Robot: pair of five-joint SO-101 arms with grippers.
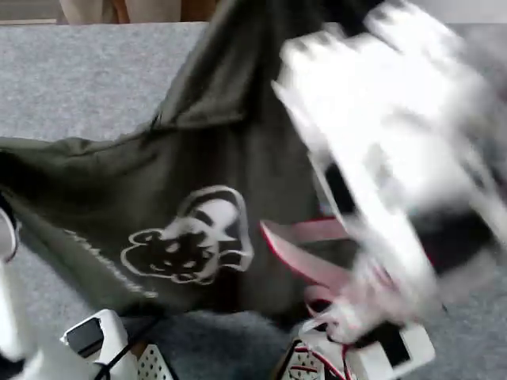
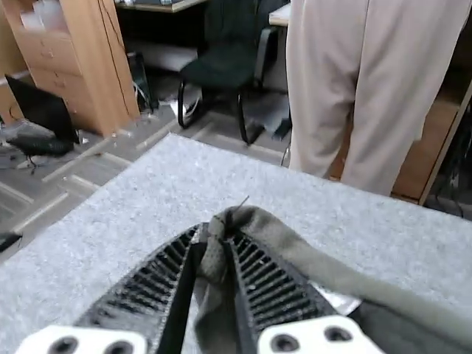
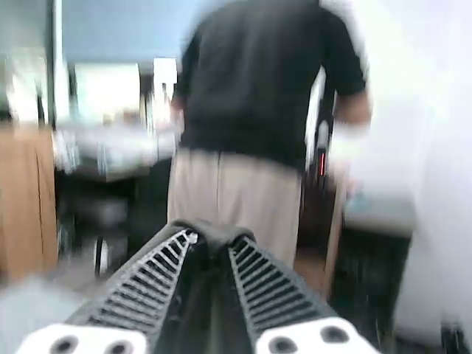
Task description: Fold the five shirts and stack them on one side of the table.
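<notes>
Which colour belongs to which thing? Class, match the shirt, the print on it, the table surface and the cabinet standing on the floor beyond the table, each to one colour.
Things:
1. shirt
2. print
3. table
4. cabinet

Colours:
A. grey
B. light brown
C. white
D. dark olive green

Pairs: 1-D, 2-C, 3-A, 4-B.

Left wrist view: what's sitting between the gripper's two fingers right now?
A bunched edge of the dark green shirt, pinched between the fingers of the left gripper, as the left wrist view shows.
</notes>
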